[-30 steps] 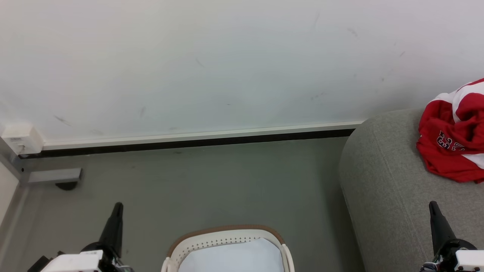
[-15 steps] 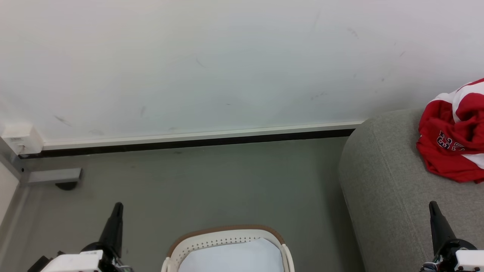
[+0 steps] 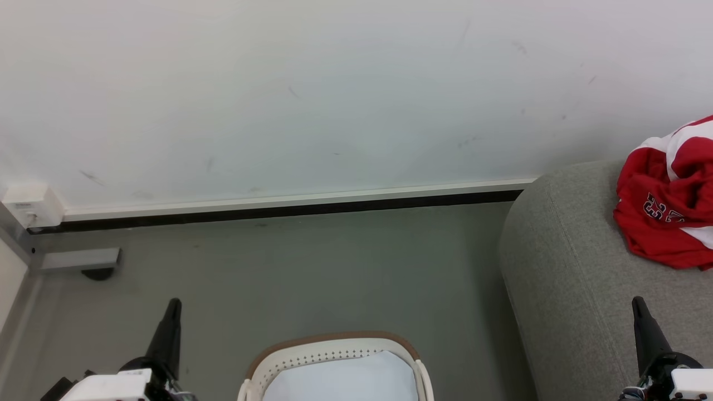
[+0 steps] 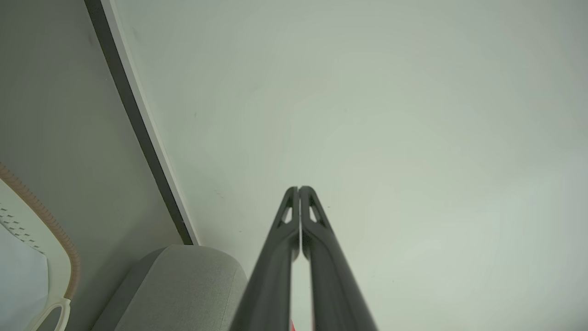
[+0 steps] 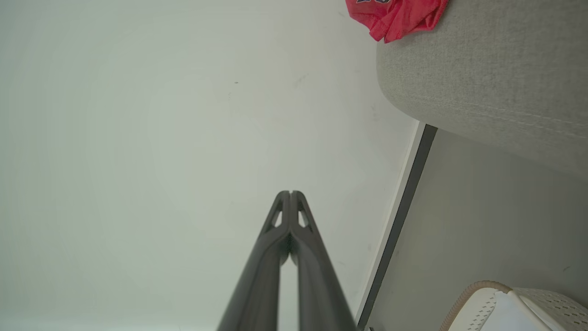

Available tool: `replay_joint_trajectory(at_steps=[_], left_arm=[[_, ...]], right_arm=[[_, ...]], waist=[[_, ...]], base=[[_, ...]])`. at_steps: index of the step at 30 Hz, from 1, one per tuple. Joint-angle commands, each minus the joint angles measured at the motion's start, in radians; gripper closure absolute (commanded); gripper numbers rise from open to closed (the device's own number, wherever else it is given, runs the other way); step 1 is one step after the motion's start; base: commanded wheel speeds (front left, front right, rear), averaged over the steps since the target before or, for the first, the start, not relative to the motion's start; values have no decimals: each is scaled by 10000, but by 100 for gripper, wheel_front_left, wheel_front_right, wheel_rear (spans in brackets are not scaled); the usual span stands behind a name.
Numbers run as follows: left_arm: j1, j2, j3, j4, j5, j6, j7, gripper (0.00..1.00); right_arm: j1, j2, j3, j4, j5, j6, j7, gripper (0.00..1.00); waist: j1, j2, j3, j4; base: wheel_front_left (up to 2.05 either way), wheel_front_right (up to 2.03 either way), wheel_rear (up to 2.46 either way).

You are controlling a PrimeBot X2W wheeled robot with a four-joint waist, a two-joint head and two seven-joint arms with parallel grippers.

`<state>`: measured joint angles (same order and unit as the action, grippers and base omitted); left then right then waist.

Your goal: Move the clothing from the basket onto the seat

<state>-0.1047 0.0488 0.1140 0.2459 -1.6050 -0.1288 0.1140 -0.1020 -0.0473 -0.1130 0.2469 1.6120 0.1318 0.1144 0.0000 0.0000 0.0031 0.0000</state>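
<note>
Left tool [image 3: 172, 305] & right tool [image 3: 637, 303] closed, empty, raised.

Pale wall [image 3: 334, 83], faintly scuffed — white skirting [image 3: 301, 197] with a dark strip beneath, along grey floor [image 3: 306, 267]. White box [image 3: 32, 205] low at far left, above a grey bracket [image 3: 81, 259].

The only writing you can make out is dark lettering outlined in white on the red clothing [image 3: 663, 223], lying on the seat [image 3: 562, 278] beyond the tips of the right gripper [image 3: 637, 303]; folds cut it short, so you cannot read it for sure. A small label sits on the white wall box [image 3: 32, 204], well beyond the fingertips of the left gripper [image 3: 174, 305] and to their outer side, too small for you to read
</note>
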Motion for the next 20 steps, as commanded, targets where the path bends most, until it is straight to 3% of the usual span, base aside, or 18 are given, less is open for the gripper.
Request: replay_joint_trajectory(at_steps=[1, 20], left_arm=[[-88, 23, 25, -7, -144, -49, 39, 100], [-88, 23, 24, -8, -143, -49, 38, 100]], right_arm=[[-124, -55, -37, -51, 21, -21, 27, 100], [-124, -55, -37, -51, 21, -21, 27, 100]], waist=[[0, 0, 0, 0], [0, 0, 0, 0]], base=[[0, 0, 0], [0, 0, 0]])
